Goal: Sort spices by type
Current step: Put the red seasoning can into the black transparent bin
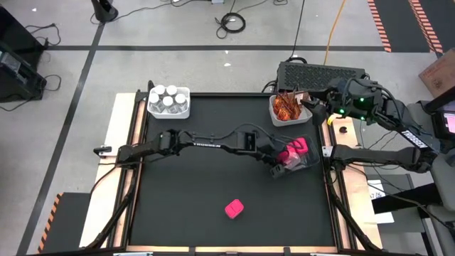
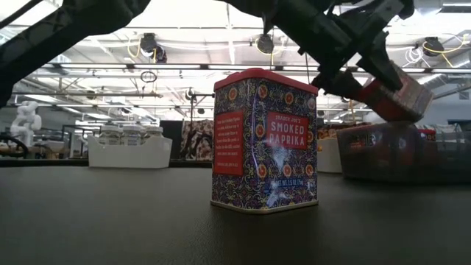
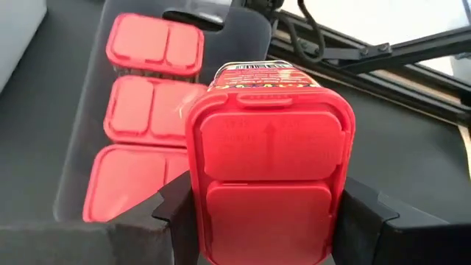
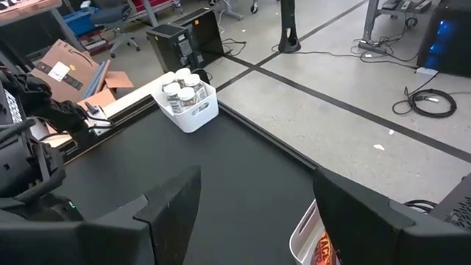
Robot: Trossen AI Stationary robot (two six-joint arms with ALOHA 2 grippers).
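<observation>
Pink tin (image 1: 234,208) upright alone on near worktop (image 1: 185,206), well apart from bins. Left end effector (image 1: 283,161) mid-worktop right, clenched on second pink tin (image 3: 268,177), over dark bin (image 1: 307,161) already holding pink tins (image 3: 151,88). Right end effector (image 4: 254,213) released, hovering over far right edge beside white bin of sachets (image 1: 287,108). Jars (image 1: 168,99) in white bin (image 1: 183,112) at far left.
</observation>
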